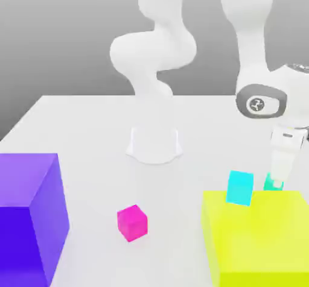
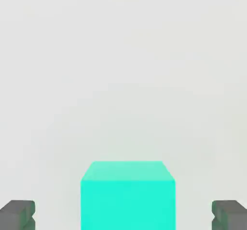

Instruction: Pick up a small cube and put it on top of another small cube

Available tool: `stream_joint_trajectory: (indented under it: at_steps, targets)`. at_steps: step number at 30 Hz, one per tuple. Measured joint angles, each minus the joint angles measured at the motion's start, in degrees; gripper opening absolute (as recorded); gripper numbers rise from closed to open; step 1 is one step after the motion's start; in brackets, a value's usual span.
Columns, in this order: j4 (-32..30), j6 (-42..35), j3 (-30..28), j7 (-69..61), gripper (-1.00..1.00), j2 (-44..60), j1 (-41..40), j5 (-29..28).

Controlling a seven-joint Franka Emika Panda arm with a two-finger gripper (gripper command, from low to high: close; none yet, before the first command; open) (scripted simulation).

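The coming move turns on how the green cube [image 2: 128,205] lies between the two sides of the tool [image 2: 123,215]. In the hand view the tool stands open, one side at nine o'clock of the cube and the other at three, with room at both; neither touches it. The cube's faces look square to the tool, so closing should need little turning. In the exterior view the cube is at the tool's tip, partly behind it; how much drop remains is hard to judge from here. The cyan cube [image 1: 240,188] lies at nine o'clock of it, and the pink cube [image 1: 133,223], on the desk [image 1: 90,135], toward eight.
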Motion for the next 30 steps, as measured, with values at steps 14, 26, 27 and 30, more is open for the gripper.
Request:
stream_joint_trajectory:
  at_steps: [14,26,27,30]
  targets:
    - [-0.2,-0.3,0.9,-0.9,-1.0,-0.7,-0.5,1.3]
    - [1.0,-7.1,13.5,-17.4,-1.0,-9.4,-10.5,20.9]
    - [2.9,-7.4,12.3,-17.5,-1.0,-8.8,-11.8,21.3]
    - [7.0,-8.8,7.1,-15.7,-1.0,-8.2,-16.1,22.0]
